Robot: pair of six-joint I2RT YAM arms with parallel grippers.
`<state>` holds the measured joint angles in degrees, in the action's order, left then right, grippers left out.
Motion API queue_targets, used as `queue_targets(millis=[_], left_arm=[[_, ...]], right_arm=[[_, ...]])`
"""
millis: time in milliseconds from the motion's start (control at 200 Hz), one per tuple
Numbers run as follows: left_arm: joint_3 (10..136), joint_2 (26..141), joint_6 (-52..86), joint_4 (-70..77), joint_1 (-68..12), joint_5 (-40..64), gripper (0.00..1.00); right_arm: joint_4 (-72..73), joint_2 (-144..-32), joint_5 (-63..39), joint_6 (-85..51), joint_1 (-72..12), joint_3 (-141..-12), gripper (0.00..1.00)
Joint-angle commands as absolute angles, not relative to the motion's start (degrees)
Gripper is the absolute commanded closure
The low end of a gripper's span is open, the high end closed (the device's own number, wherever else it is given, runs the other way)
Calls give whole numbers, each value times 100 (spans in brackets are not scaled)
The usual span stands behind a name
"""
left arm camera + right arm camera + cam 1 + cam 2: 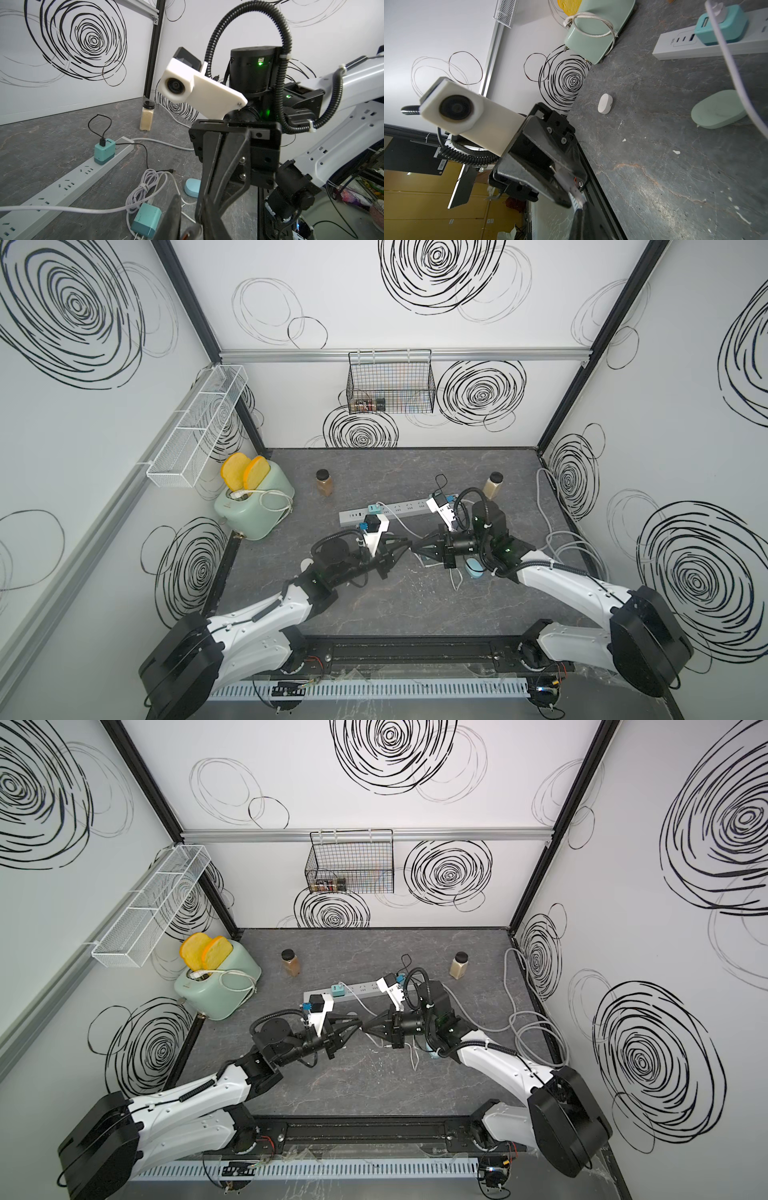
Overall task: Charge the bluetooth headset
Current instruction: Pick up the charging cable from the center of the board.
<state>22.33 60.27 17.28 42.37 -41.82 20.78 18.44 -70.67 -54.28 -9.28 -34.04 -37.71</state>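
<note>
Three headset cases lie on the grey table: a light blue case (192, 188) (473, 569) under my right arm, a mint green case (718, 110) and a small white case (605, 103). A white cable (399, 522) runs from the teal charger (372, 510) on the power strip (407, 506) to mid-table. There my left gripper (409, 546) and right gripper (416, 549) meet tip to tip above the table. Only the right one is shut on the cable's end, whose silvery plug (193, 232) shows between the tips.
A loose teal charger (145, 220) with coiled white cable lies near the blue case. Another teal charger (104, 152) on the strip carries a black cable. A mint toaster (253, 506) stands at the left, with two spice jars (323, 483) (493, 485) behind the strip. Grey cables lie at the right wall.
</note>
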Motion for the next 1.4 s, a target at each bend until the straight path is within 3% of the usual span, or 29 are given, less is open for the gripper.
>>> queue_targets(millis=[0, 120, 300, 465, 1266, 1396], left_arm=[[2401, 6018, 1823, 4693, -4184, 2171, 84], [2382, 5995, 1839, 4676, -4184, 2071, 90], [2467, 6042, 1853, 4606, -4182, 2034, 94], [2493, 6100, 1861, 4691, -4181, 2155, 94], [2678, 6429, 1925, 4624, -4175, 2457, 92], [2707, 6497, 1931, 4580, -4158, 2426, 88]], right_arm=[[2055, -7113, -5484, -953, -3367, -3902, 92], [2057, -7102, -5434, -950, -3362, -3915, 84], [1864, -6981, -5265, -672, -3364, -3911, 55], [1964, -6943, -5404, -389, -3391, -3841, 49], [2487, -7410, -5679, -122, -3562, -4069, 84], [2485, -7375, -5638, -122, -3565, -4043, 96]])
